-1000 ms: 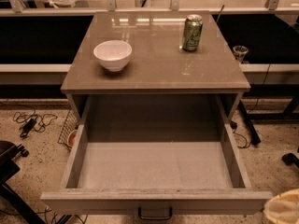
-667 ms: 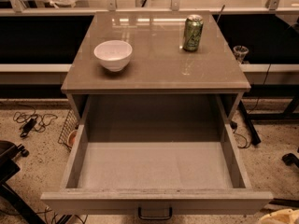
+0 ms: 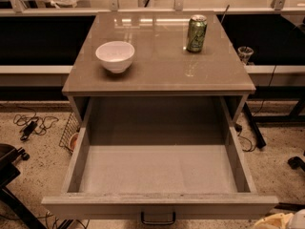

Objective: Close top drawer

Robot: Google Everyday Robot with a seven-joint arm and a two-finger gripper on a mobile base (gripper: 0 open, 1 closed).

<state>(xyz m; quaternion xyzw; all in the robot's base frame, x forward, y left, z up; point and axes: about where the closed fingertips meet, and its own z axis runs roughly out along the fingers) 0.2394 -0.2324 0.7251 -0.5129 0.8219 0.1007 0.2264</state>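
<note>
The top drawer [image 3: 157, 168] is pulled far out of the grey-brown cabinet toward me, and its plain grey inside holds nothing. Its flat front panel [image 3: 95, 207] runs along the bottom of the view, with the dark pull handle [image 3: 158, 218] at its centre. Only a pale part of my gripper [image 3: 282, 221] shows, in the bottom right corner, just beyond and below the right end of the drawer front. It does not touch the handle.
On the cabinet top [image 3: 162, 75] stand a white bowl [image 3: 115, 56] at the left and a green can [image 3: 196, 33] at the back right. Cables [image 3: 31, 125] and a wire basket [image 3: 71, 132] lie on the floor at the left. A black chair base [image 3: 9, 175] is at the lower left.
The pale gripper part at the bottom right dropped almost out of view, then shows again low in the corner. The drawer, bowl and can have not moved.
</note>
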